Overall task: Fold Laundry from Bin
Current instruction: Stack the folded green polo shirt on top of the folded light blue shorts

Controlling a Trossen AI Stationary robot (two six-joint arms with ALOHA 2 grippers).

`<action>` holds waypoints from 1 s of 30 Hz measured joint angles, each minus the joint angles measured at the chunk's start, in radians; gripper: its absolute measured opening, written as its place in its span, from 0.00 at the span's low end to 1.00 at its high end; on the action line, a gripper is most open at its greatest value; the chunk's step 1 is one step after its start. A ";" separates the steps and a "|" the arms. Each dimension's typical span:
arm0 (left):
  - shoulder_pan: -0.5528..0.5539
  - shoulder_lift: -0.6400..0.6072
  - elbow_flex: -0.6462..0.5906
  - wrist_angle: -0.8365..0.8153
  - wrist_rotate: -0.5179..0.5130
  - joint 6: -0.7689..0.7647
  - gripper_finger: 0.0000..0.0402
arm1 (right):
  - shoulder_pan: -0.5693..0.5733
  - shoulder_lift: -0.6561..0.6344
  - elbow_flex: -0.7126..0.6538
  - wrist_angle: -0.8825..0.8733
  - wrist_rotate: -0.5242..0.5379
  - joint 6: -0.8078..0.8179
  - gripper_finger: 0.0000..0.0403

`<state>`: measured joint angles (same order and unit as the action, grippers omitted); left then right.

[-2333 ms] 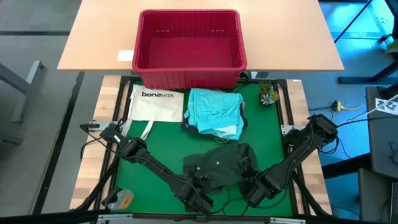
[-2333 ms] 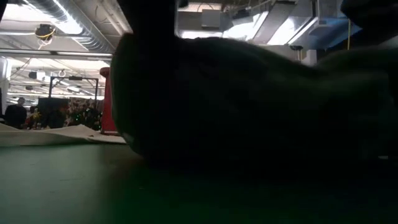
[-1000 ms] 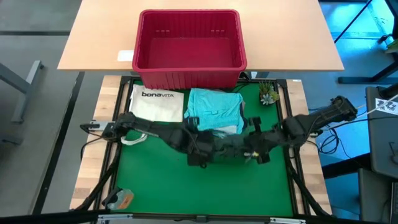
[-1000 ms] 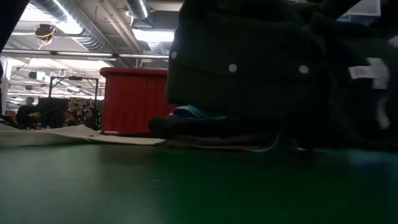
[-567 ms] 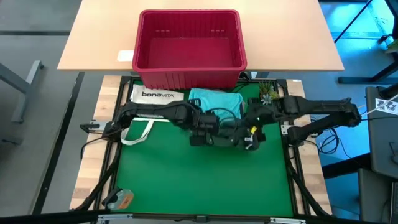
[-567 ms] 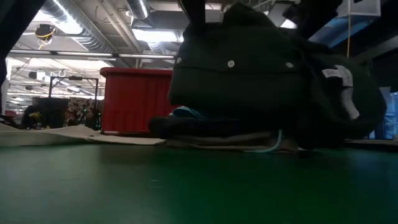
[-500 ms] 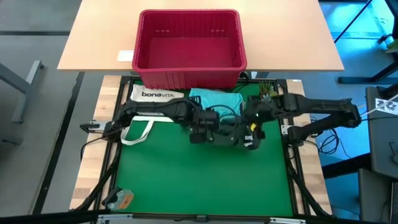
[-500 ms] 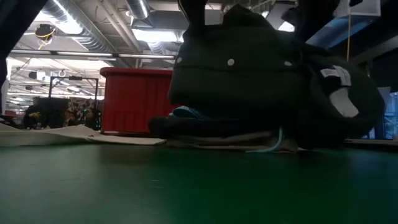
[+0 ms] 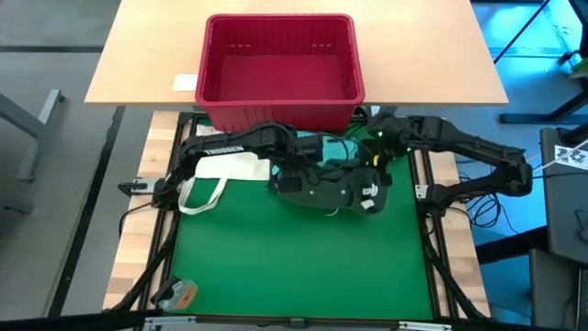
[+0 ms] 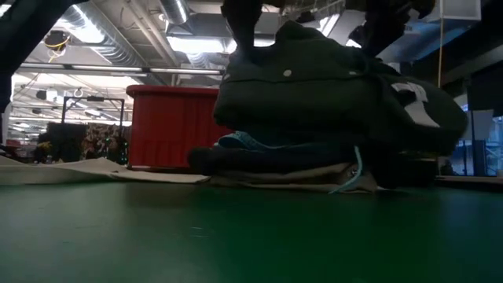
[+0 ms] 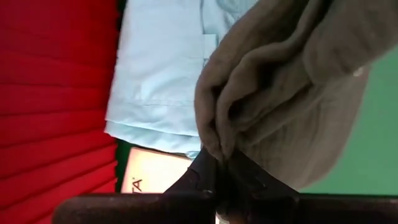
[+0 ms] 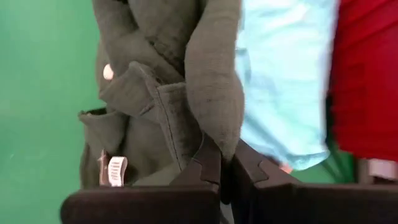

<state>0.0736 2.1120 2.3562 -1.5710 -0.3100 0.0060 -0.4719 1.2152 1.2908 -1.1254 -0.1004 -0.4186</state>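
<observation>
1. Just in front of the red bin, both arms hold a dark green garment above the green mat.
2. Left gripper is clenched on a bunched fold of the dark green garment's edge; in the high view it sits at the garment's left end.
3. Right gripper is clamped on another fold of the same garment, at its right end near the bin's front right corner.
4. The garment hangs between the two grippers, its lower part draping down; a white label and a pale button show on it in the low view.
5. Under and behind it lies a light turquoise garment, folded flat on the mat, close to the bin's front wall; the low view shows it on top of a low stack.
6. A white "bonaVITA" tote bag lies on the mat just left of the stack, partly covered by the left arm.
7. The bin stands on a wooden table, with no laundry visible inside it.
</observation>
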 joint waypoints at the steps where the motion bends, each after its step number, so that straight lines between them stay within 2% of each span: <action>1: 0.008 0.000 0.000 0.000 0.000 0.005 0.01 | -0.015 0.000 0.013 0.006 -0.002 -0.011 0.01; 8: 0.092 0.000 0.000 0.000 -0.036 0.016 0.01 | -0.116 0.001 0.086 0.092 -0.006 -0.059 0.01; 13: 0.140 0.002 0.000 0.015 -0.025 0.016 0.01 | -0.171 0.065 0.086 0.090 -0.048 -0.061 0.01; 19: 0.168 0.003 -0.001 0.026 -0.008 0.015 0.01 | -0.171 0.163 0.085 0.048 -0.041 -0.060 0.01; 23: 0.193 0.004 -0.061 0.065 -0.003 0.014 0.01 | -0.171 0.200 0.085 0.047 -0.037 -0.059 0.01; 26: 0.208 0.005 -0.130 0.105 -0.005 0.015 0.02 | -0.171 0.209 0.085 0.062 0.029 -0.059 0.01; 30: 0.227 0.006 -0.210 0.160 -0.016 0.025 0.02 | -0.171 0.210 0.085 0.065 0.211 -0.061 0.01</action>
<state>0.3002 2.1178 2.1463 -1.4110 -0.3260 0.0306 -0.6426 1.4250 1.3754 -1.0601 0.1102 -0.4799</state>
